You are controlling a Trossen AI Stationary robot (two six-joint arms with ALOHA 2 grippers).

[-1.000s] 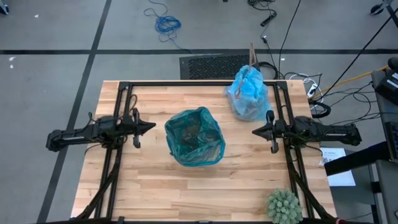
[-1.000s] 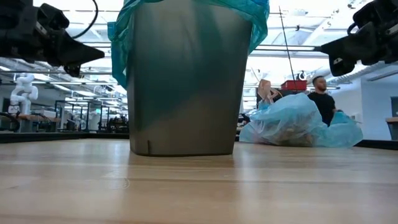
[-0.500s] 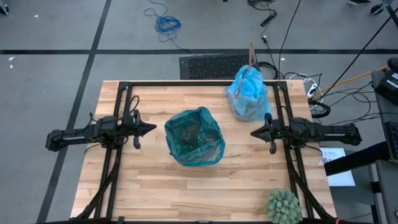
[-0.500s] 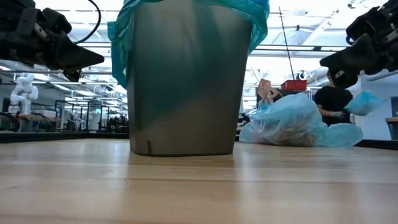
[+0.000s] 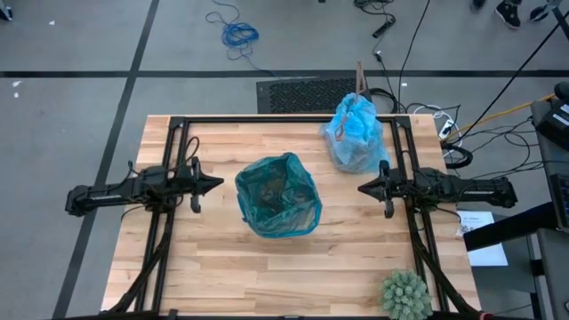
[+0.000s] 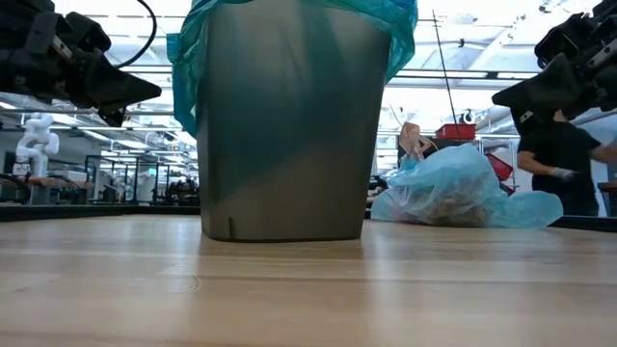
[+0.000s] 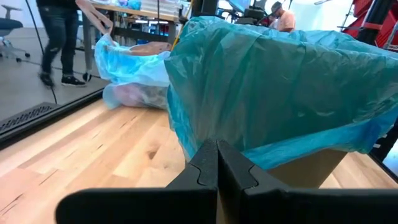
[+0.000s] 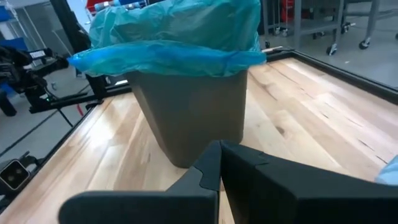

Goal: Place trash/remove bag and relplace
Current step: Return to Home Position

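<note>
No text or label can be read.

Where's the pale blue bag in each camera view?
High view: pale blue bag on the table, far right.
Low view: right of the bin, farther back.
Left wrist view: beyond the bin, on the table.
Right wrist view: perhaps a pale sliver at the edge.
Landmark: the teal-lined bin.

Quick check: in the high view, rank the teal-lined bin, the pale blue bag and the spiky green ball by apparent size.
1. teal-lined bin, though its rim sits nearer the camera
2. pale blue bag
3. spiky green ball, partly out of picture
</note>
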